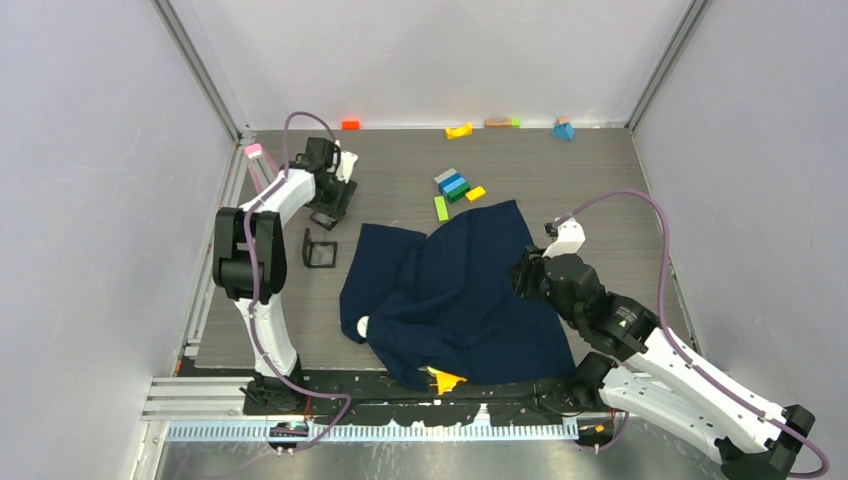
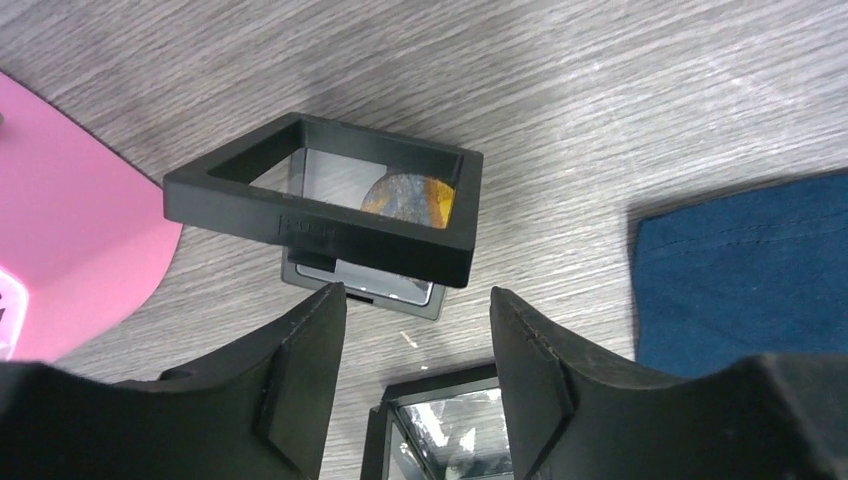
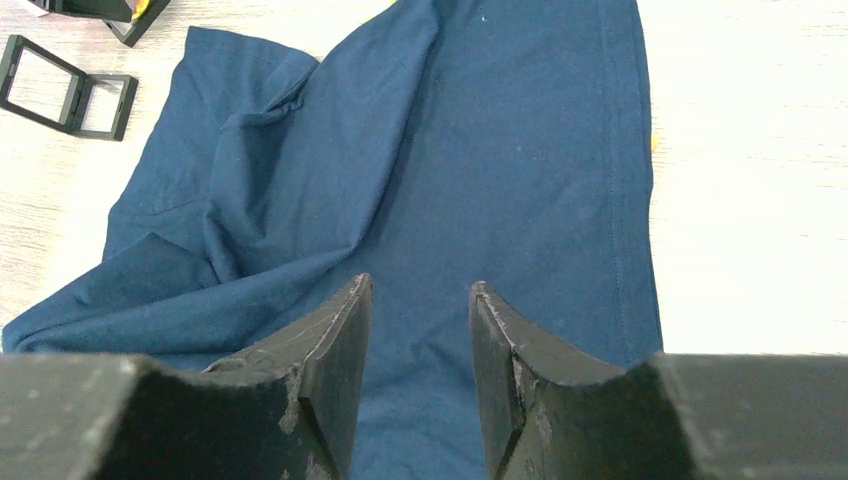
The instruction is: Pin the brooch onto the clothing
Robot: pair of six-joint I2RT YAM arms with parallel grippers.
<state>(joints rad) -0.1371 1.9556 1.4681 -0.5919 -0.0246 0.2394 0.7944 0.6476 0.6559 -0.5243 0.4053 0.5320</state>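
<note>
White arms (image 1: 285,195), black joints (image 1: 245,255), purple cables (image 1: 662,235)

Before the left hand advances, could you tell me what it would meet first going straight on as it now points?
Probably the near wall of the raised black frame case, just beyond the open left hand, with the brooch showing inside it; depth is unclear.
</note>
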